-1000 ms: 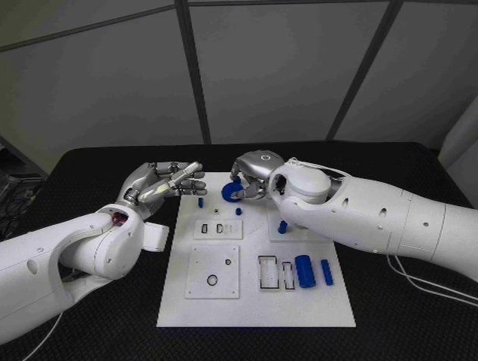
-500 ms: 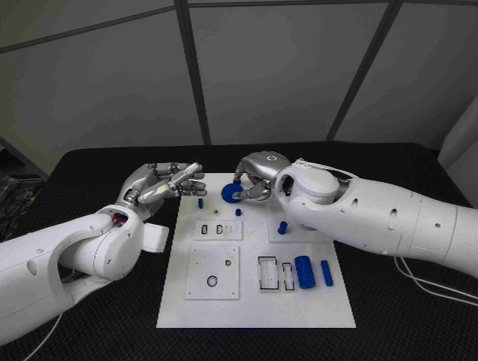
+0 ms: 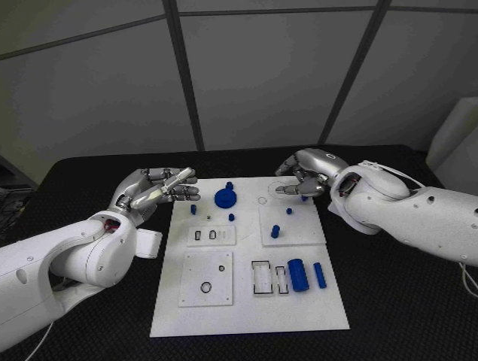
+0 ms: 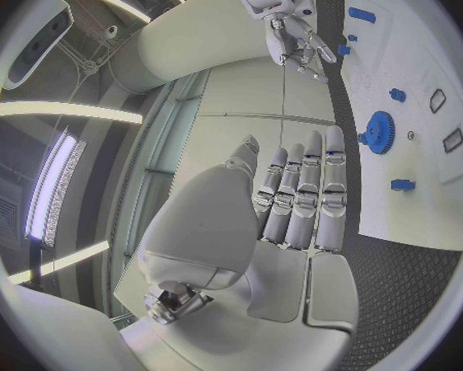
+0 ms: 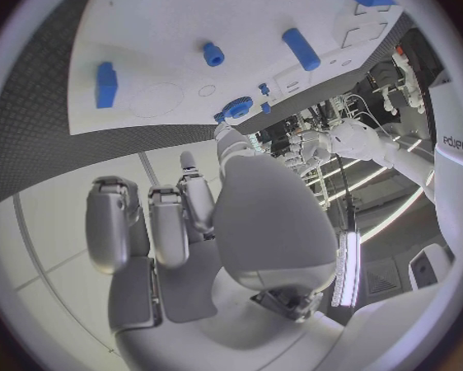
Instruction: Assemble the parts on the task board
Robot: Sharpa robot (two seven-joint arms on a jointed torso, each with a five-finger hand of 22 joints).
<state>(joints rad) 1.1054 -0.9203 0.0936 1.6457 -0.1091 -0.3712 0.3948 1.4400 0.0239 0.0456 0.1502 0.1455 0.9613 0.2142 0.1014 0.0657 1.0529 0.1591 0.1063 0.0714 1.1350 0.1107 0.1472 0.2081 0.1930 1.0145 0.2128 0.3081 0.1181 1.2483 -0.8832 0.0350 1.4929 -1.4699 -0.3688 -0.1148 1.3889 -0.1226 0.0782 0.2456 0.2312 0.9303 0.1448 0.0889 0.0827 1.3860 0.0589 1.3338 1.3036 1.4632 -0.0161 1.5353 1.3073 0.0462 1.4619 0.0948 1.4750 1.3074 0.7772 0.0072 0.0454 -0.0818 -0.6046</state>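
Task board [image 3: 250,301] lies mid-table, the blue gear [image 3: 226,198] seated on its far end, loose cylinder [image 3: 299,274] and peg [image 3: 319,274] near the front slots. Right hand [image 3: 305,174] hovers at the far right edge, fingers curled, holding nothing; left hand [image 3: 154,188] beside the far left edge, likewise empty. Between parts, I judge: next calls for reaching a loose piece.

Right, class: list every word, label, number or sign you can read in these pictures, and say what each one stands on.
"eduey": roughly how the dark lettering reads, seemingly reversed, on a white surface at the rim of the right wrist view; too uncertain to name.
The white board and blue pieces: no readable text.
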